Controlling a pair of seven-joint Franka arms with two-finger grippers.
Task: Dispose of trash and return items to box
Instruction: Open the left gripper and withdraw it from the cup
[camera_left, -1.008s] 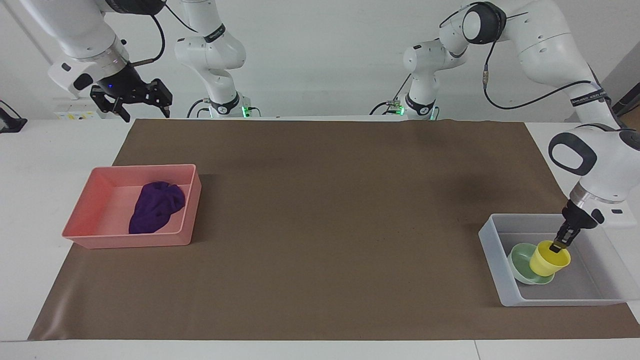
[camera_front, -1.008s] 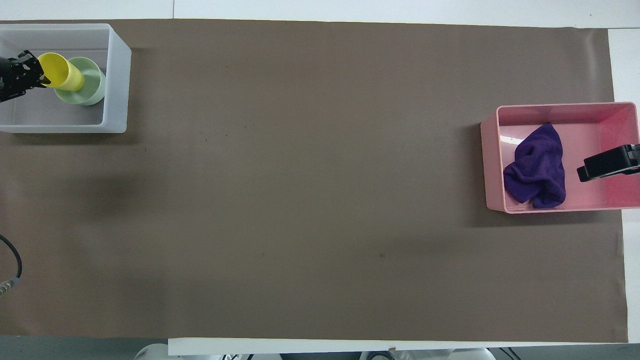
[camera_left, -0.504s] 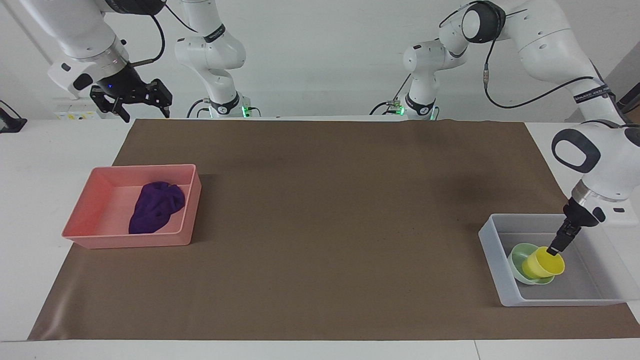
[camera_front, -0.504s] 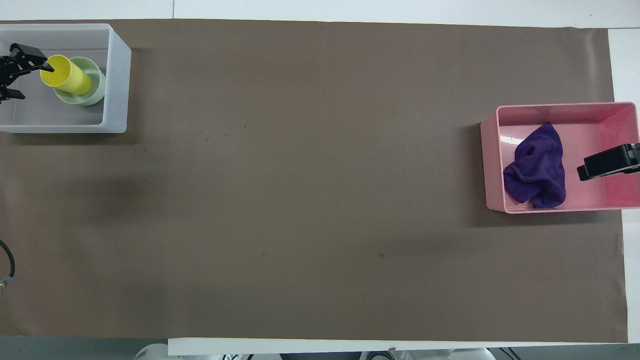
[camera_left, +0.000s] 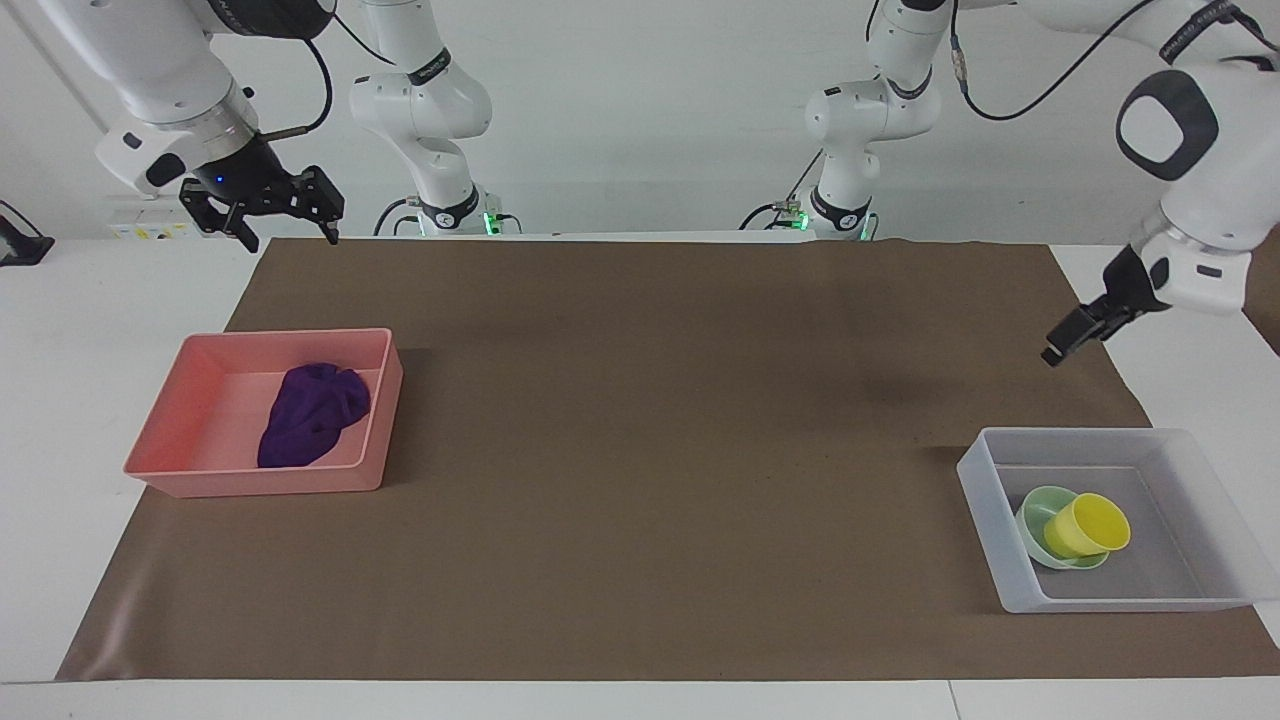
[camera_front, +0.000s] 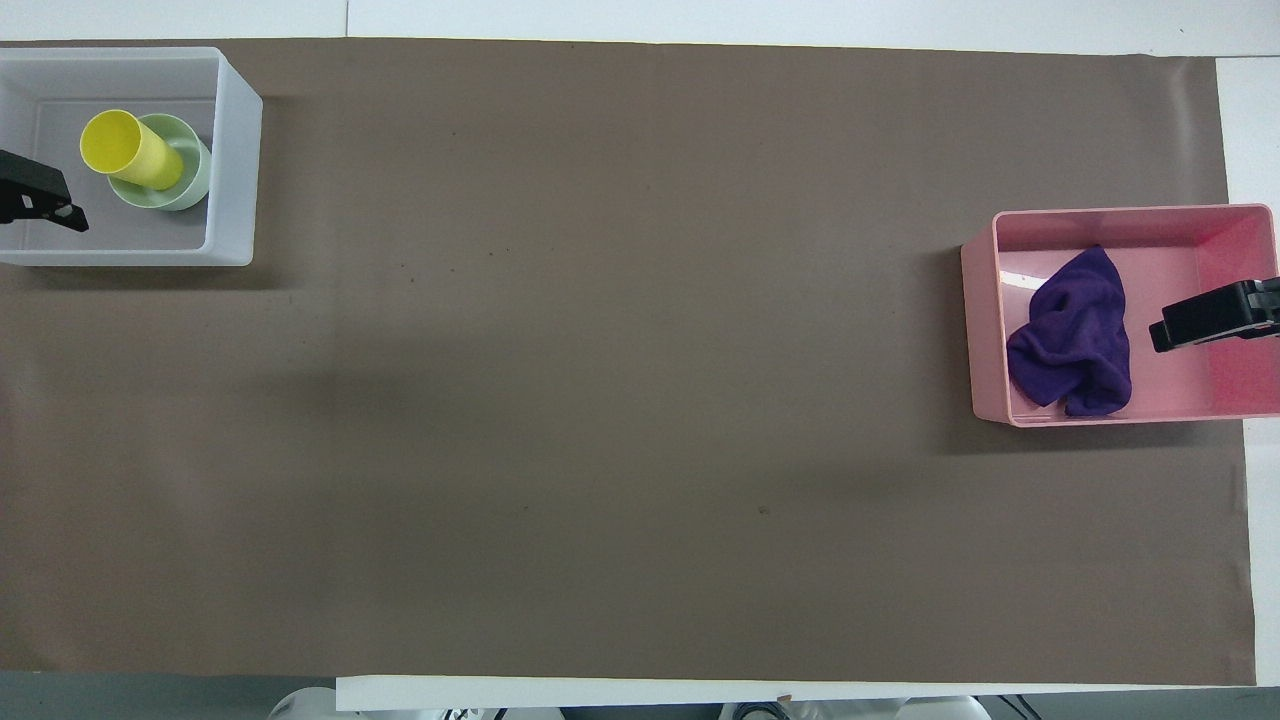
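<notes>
The yellow cup (camera_left: 1087, 527) leans tilted in the mint-green bowl (camera_left: 1036, 508), and both are inside the translucent box (camera_left: 985, 500) at the left arm's end of the table. In the overhead view the cup (camera_front: 130, 150), bowl (camera_front: 192, 178) and box (camera_front: 236, 180) show the same. My left gripper (camera_left: 1062, 347) is open and empty, raised in the air over the box's edge that is nearer to the robots (camera_front: 45, 200). The purple cloth (camera_left: 312, 412) lies crumpled in the pink bin (camera_left: 260, 482). My right gripper (camera_left: 287, 225) is open, empty and held high; in the overhead view it (camera_front: 1200, 322) is over the pink bin (camera_front: 982, 330) beside the cloth (camera_front: 1075, 335).
A brown mat (camera_left: 650, 400) covers most of the table, with the two bins at its two ends. The white tabletop shows around the mat's edges.
My left gripper let go of the yellow cup, which settled tilted in the bowl, then rose up and away from the box. The right arm barely moved.
</notes>
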